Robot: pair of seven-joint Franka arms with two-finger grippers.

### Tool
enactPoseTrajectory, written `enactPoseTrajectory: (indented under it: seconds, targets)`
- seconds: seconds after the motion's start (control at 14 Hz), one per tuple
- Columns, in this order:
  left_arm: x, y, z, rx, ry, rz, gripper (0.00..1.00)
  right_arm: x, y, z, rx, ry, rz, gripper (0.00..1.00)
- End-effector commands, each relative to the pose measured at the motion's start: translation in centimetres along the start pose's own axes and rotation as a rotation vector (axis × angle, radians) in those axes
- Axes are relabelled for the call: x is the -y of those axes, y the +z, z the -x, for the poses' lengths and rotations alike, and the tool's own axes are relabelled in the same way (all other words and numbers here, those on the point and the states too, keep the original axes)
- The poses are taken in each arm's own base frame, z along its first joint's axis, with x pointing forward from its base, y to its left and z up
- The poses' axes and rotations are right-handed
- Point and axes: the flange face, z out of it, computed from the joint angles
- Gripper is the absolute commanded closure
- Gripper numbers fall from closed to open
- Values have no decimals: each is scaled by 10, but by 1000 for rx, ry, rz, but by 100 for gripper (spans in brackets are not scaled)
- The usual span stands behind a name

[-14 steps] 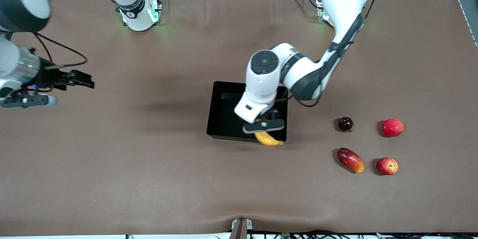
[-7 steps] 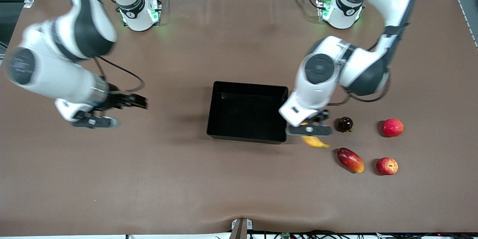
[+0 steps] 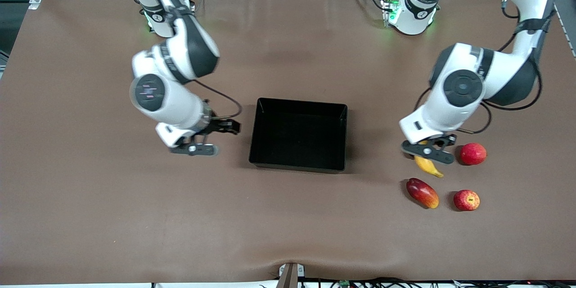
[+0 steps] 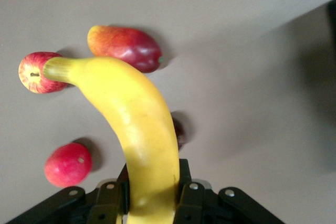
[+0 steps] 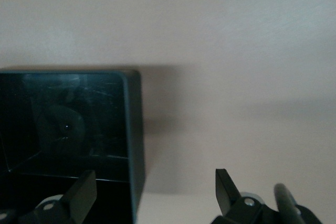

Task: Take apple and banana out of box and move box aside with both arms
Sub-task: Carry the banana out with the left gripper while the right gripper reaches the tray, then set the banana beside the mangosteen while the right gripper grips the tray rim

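Observation:
My left gripper (image 3: 427, 155) is shut on the yellow banana (image 3: 429, 166) and holds it in the air over the group of fruits at the left arm's end of the table. In the left wrist view the banana (image 4: 142, 129) sits between the fingers (image 4: 113, 195). The flecked red apple (image 3: 466, 200) lies on the table nearest the front camera; it also shows in the left wrist view (image 4: 34, 72). The black box (image 3: 298, 101) is empty at mid-table. My right gripper (image 3: 230, 127) is open at the box's wall (image 5: 134, 129) toward the right arm's end, one finger (image 5: 84, 190) over the inside.
A red-and-yellow mango (image 3: 422, 192) lies beside the apple. A plain pinkish-red fruit (image 3: 473, 153) lies farther from the camera. A dark round fruit (image 4: 180, 129) shows under the banana in the left wrist view. The brown table (image 3: 135, 216) is bare elsewhere.
My left gripper carried the banana from over the box's corner toward the left arm's end, now over the fruits. My right gripper swung in from the table's end to the box.

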Motion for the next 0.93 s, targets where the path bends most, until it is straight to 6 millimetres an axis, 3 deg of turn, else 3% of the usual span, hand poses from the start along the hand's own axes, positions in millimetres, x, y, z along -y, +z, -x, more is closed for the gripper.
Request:
enactPoseTrajectory:
  seconds: [0.0, 0.29, 0.36, 0.5, 0.64, 0.71, 0.86]
  targets:
    - [29, 41, 40, -41, 84, 24, 100, 34, 48, 9, -8, 4, 25, 0]
    - [93, 105, 75, -93, 216, 54, 100, 31, 81, 6, -1, -8, 68, 2]
    - [100, 115, 78, -104, 234, 58, 100, 31, 88, 7, 7, -12, 76, 21]
    - [104, 131, 80, -113, 243, 73, 100, 35, 101, 12, 19, -23, 90, 69]
    - [100, 145, 78, -130, 243, 85, 100, 40, 110, 15, 11, -41, 100, 93]
    - [99, 153, 77, -131, 243, 94, 100, 39, 114, 15, 15, -40, 104, 100]
    - [97, 162, 75, -133, 241, 106, 100, 42, 116, 16, 17, -44, 105, 100]
